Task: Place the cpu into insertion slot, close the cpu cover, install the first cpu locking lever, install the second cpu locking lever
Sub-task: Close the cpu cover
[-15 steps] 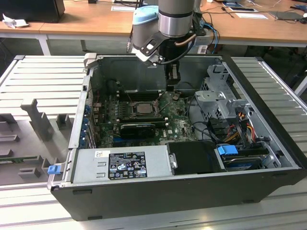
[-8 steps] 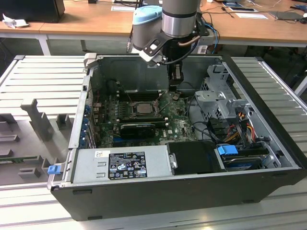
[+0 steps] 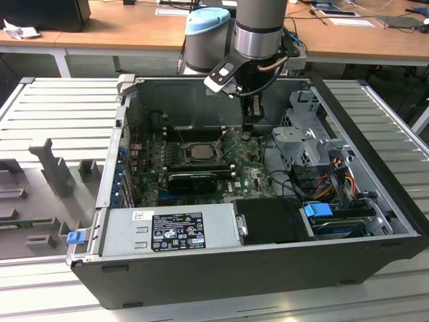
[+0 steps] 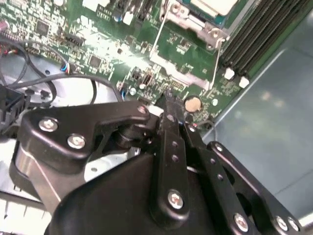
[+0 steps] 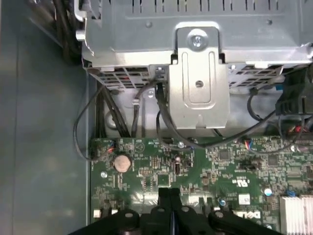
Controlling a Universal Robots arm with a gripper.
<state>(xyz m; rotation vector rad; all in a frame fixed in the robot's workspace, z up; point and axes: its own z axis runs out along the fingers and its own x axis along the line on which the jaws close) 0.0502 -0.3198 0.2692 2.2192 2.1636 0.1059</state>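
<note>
The exterior view stands well back and looks down at a slant into the whole open computer case (image 3: pixel 201 275). Both wrist views sit close over the motherboard (image 4: pixel 112 54), looking past the gripper (image 4: pixel 167 98). The 2 share the coin cell (image 5: pixel 122 163) and the board around it.
</note>
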